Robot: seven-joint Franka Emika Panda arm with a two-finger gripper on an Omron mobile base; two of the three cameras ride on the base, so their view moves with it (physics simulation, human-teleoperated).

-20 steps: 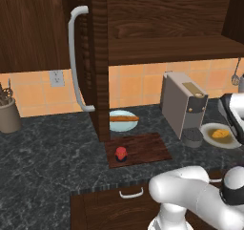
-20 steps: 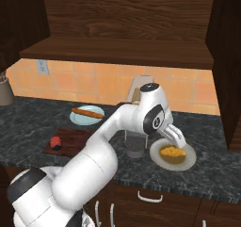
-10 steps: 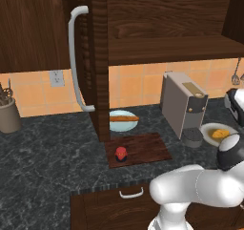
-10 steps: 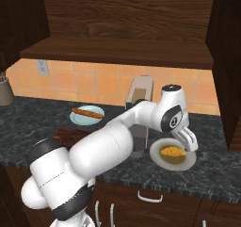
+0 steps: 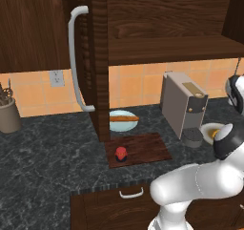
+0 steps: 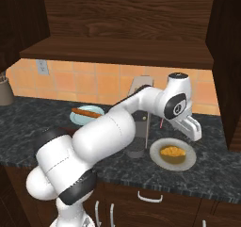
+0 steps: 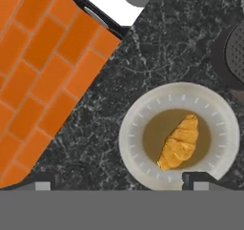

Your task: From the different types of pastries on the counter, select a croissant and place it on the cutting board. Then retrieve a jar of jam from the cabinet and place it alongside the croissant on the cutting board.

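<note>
Dark marbled counter [image 5: 52, 152] runs under a brown wall cabinet [image 5: 33, 28] with its door swung out. Cutting board [image 5: 138, 149] lies on the counter below the door edge; a small red jar [image 5: 121, 153] stands on its left part. Pale plate [image 7: 224, 143] right of the coffee machine [image 5: 183, 105] holds the croissant [image 7: 180, 142]. Gripper [image 6: 193, 129] hangs above that plate, jaws spread wide, holding nothing.

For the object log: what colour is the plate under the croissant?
Pale grey plate with a tan centre, clearest in the hand view.
</note>
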